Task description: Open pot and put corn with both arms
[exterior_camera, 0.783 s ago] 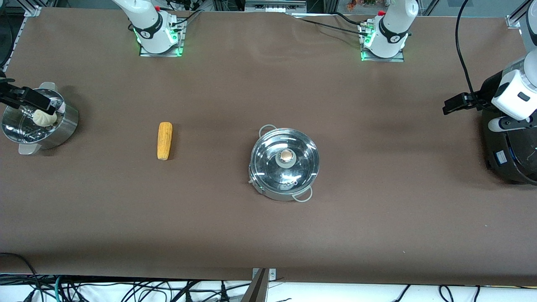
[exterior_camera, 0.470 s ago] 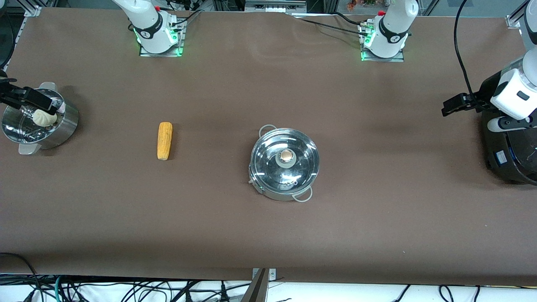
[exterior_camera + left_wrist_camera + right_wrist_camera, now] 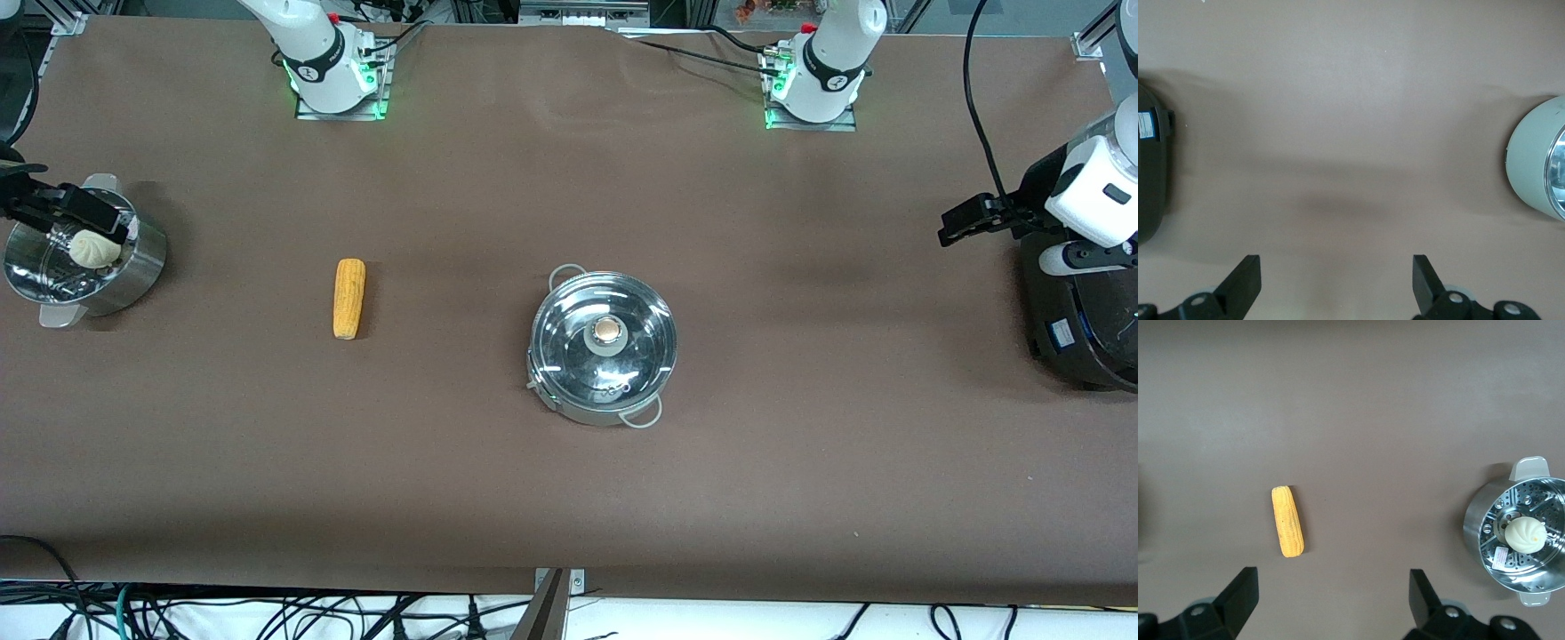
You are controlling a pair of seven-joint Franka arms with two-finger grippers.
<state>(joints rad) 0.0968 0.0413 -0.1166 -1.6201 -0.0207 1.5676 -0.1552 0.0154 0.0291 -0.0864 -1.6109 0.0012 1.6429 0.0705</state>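
The brown table [image 3: 569, 462] held the pot [image 3: 604, 347] near its middle, lid on, and the corn [image 3: 349, 298] lay toward the right arm's end. The left gripper [image 3: 1337, 283] hung over bare table, jaws spread; the right gripper [image 3: 1333, 600] over bare table between the corn and the steamer [image 3: 84, 258], also spread. The glass lid's small knob [image 3: 607, 330] could slip from a poor pinch.

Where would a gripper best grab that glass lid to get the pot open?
Probably by the tan knob at the centre of the lid, coming straight down from above. The lid lies flat on the pot, its glass smooth and wide, and the knob is the only raised part narrow enough for two fingers.
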